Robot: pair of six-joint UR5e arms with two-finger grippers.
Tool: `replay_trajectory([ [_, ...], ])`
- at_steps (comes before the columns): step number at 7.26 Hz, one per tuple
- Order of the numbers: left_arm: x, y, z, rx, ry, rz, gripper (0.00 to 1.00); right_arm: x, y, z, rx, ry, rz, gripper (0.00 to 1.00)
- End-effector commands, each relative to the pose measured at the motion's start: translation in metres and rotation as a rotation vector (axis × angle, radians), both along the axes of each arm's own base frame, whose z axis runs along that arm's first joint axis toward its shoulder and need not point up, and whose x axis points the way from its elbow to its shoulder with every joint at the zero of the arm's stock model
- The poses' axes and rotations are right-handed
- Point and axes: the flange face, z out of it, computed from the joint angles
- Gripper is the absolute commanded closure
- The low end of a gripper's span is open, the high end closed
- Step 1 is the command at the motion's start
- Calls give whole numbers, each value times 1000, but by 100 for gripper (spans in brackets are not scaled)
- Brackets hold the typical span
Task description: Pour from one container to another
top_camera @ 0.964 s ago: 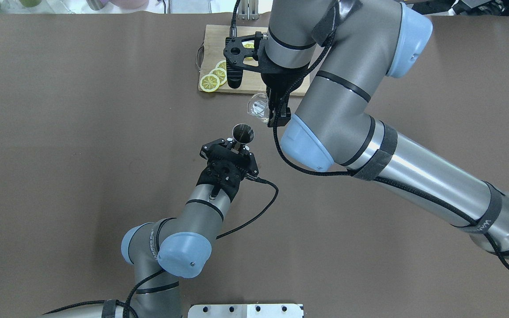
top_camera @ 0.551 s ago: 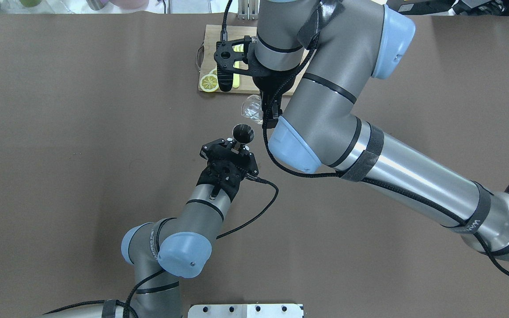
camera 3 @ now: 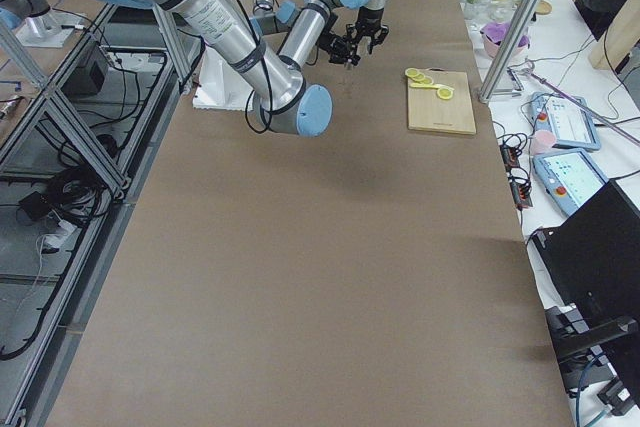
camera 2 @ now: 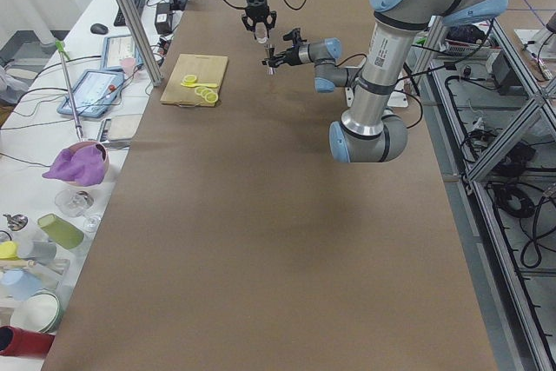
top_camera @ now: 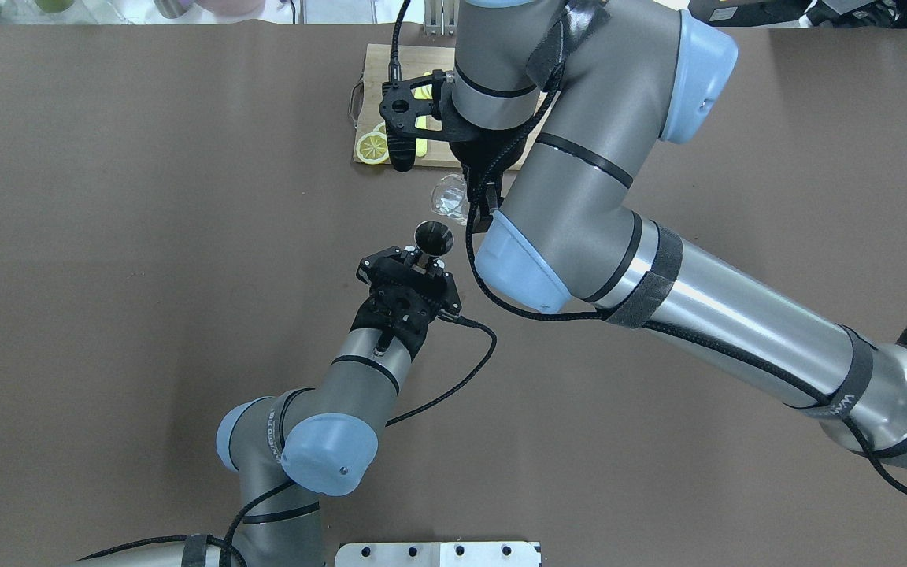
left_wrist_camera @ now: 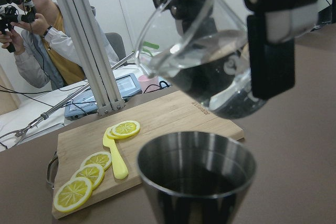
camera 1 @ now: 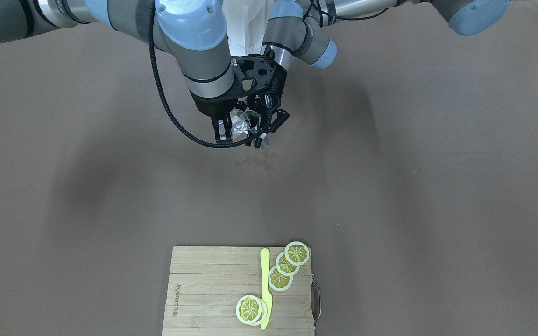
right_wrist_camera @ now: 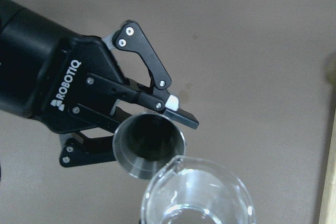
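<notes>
My left gripper (top_camera: 422, 256) is shut on the narrow waist of the steel jigger (top_camera: 433, 237), which it holds upright over the brown table. My right gripper (top_camera: 475, 198) is shut on the clear glass (top_camera: 449, 197), just beyond the jigger and higher. The glass (left_wrist_camera: 205, 61) is tilted, its lip hanging over the jigger's open cup (left_wrist_camera: 197, 177), and clear liquid lies in its lower side. I see no stream. In the right wrist view the glass rim (right_wrist_camera: 197, 198) overlaps the edge of the jigger (right_wrist_camera: 149, 145). The jigger's inside looks dark.
A wooden cutting board (camera 1: 203, 280) with lemon slices (camera 1: 280, 275) and a yellow knife (camera 1: 265, 284) lies beyond the grippers, towards the operators' side. Small spots (camera 1: 255, 162) mark the table under the jigger. An operator (left_wrist_camera: 31, 40) sits past the table edge.
My right arm has moved the glass only slightly, keeping its lip close over the jigger. The left arm and jigger have stayed still.
</notes>
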Motion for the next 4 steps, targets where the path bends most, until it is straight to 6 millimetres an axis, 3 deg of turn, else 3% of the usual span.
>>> replay_trajectory([
  [1, 0, 0, -1, 0, 1, 0, 100, 2, 5, -2, 12, -8, -7, 100],
  [4, 0, 0, -1, 0, 1, 0, 100, 13, 12, 1, 61, 23, -47, 100],
])
